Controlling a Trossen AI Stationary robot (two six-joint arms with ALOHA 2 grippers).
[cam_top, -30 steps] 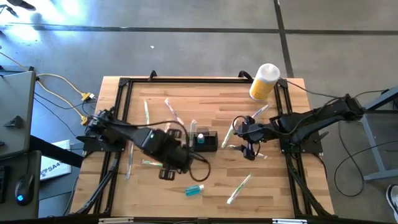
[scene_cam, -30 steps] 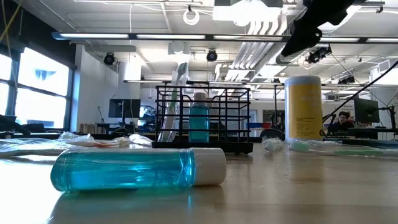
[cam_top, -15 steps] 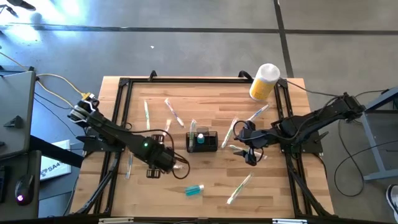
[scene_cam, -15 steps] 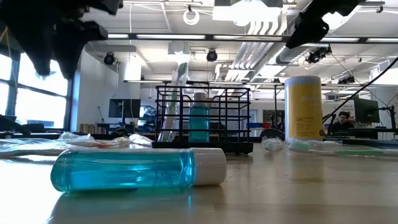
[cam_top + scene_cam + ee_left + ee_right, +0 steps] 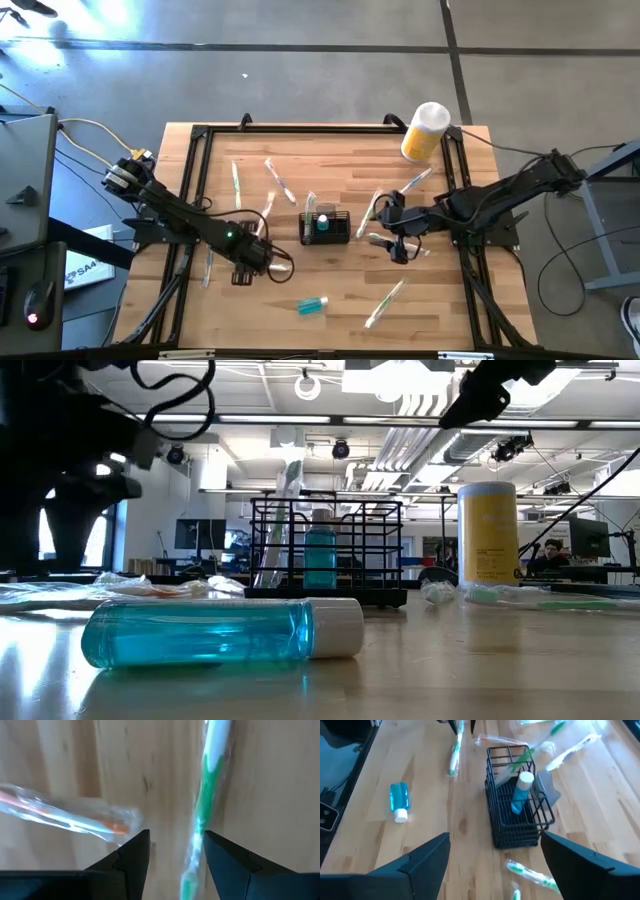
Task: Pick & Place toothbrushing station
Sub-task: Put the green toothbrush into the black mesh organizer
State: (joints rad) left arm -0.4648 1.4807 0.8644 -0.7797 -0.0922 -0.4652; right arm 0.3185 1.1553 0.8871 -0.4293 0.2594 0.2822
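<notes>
I see my left gripper (image 5: 272, 262) spread over a wrapped green toothbrush (image 5: 202, 815) running lengthwise between its fingers, caddy (image 5: 325, 227) to its right; right gripper (image 5: 392, 237) hangs wide open.

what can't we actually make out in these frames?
- Left hand: in the low view only a dark backlit silhouette.
- Green wrapped toothbrush: in the left wrist view blurred, both ends cut off by the picture's edges.
- Small black rectangular wire-mesh caddy: the grey item beside it is unidentifiable in the right wrist view.
- Right hand: all but a fingertip is cut off by the low view's top edge.
</notes>
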